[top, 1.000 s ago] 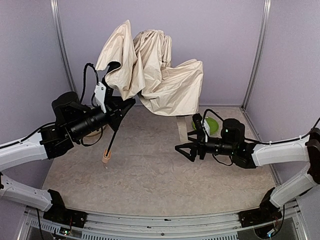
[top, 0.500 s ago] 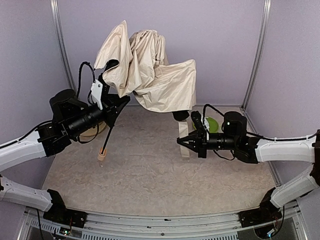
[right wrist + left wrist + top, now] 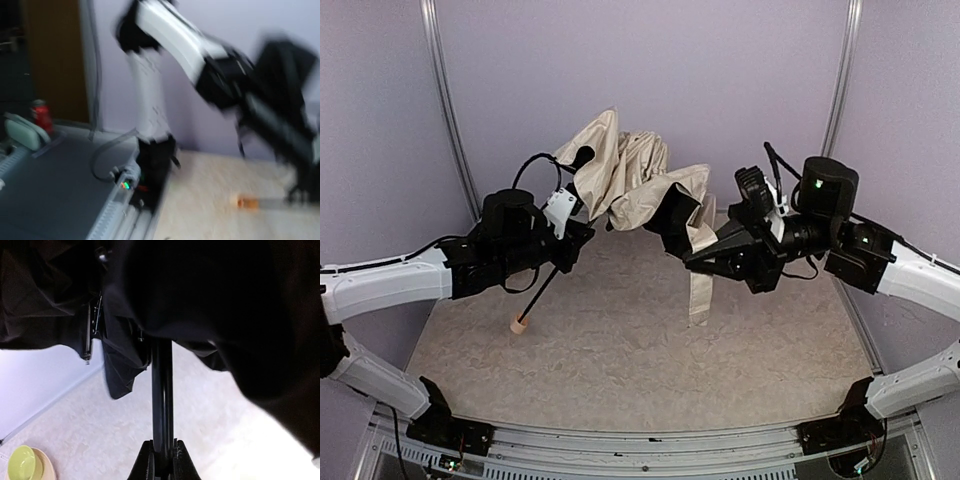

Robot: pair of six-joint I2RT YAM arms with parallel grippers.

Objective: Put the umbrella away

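bunched umbrella canopy [image 3: 630,185] fills the air at twelve o'clock above the table [image 3: 620,380], wedged between the left arm [image 3: 470,265] and right arm [image 3: 840,240]. its black shaft [image 3: 542,293] slants toward eight o'clock, with the knob [image 3: 520,325] low over the surface. a fabric flap [image 3: 700,290] hangs at one o'clock. the near half, four to seven o'clock, is open.

A small lime-green bowl [image 3: 21,463] is seen set on a round tan plate [image 3: 46,471] upon the beige mottled bench [image 3: 620,350]. A blurred red can [image 3: 42,115] is seen away from it.

The beige table [image 3: 620,370] lies below a hanging cloth strip [image 3: 699,295] and carries a plate [image 3: 44,471] holding a green bowl [image 3: 20,462].
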